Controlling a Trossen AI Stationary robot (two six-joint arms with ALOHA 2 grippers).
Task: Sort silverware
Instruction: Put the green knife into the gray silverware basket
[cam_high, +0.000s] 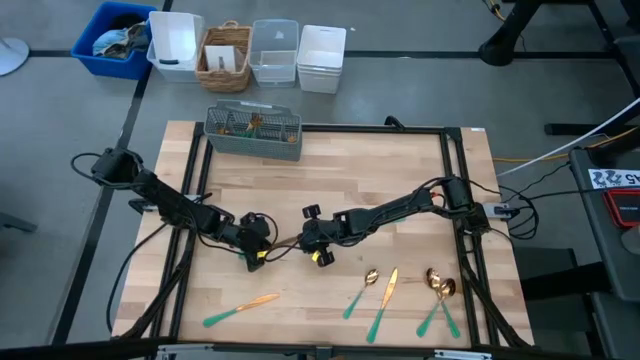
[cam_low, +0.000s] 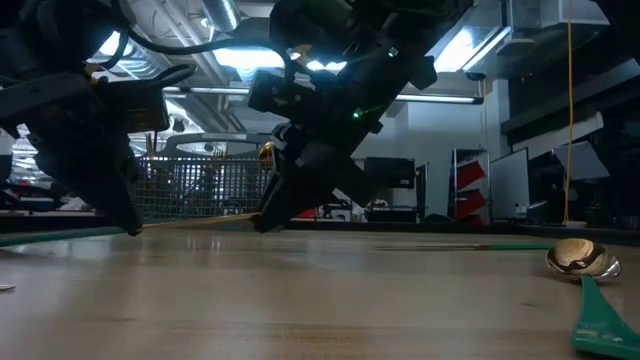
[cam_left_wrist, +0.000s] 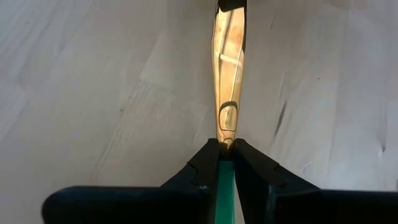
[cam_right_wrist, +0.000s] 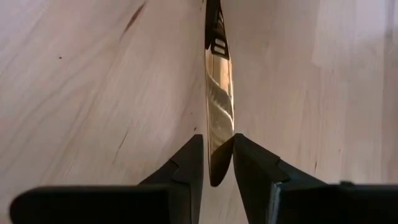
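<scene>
One piece of silverware, a knife (cam_high: 285, 243) with a gold blade and a teal handle, spans the gap between my two grippers at the middle of the table. It hangs just above the wood as a thin gold line (cam_low: 200, 222). My left gripper (cam_high: 262, 248) is shut on its handle end. My right gripper (cam_high: 308, 240) is part open around its blade end. A second knife (cam_high: 245, 308) lies flat near the front left. A spoon (cam_high: 362, 290), a knife (cam_high: 385, 300) and two more spoons (cam_high: 440, 290) lie flat near the front right. My left gripper pinches the teal handle (cam_left_wrist: 224, 180) between its two fingers, right where it meets the gold blade. The fingers slant down and lie along the knife, so the blade (cam_left_wrist: 229, 74) runs straight out ahead of them, clear of the table. My right gripper has the blade near its rounded tip (cam_right_wrist: 216, 155) between its two fingers, which are part open at the blade's two edges. The fingers slant down from the table's right and lie along the knife. The rest of the blade runs away toward my left gripper.
A grey mesh cutlery caddy (cam_high: 253, 130) stands at the table's far edge with some pieces in it. Beyond the table sit a blue bin (cam_high: 110, 40), white and clear bins (cam_high: 275, 50) and a wicker basket (cam_high: 225, 60). In the low view a spoon (cam_low: 580, 262) lies at the near right.
</scene>
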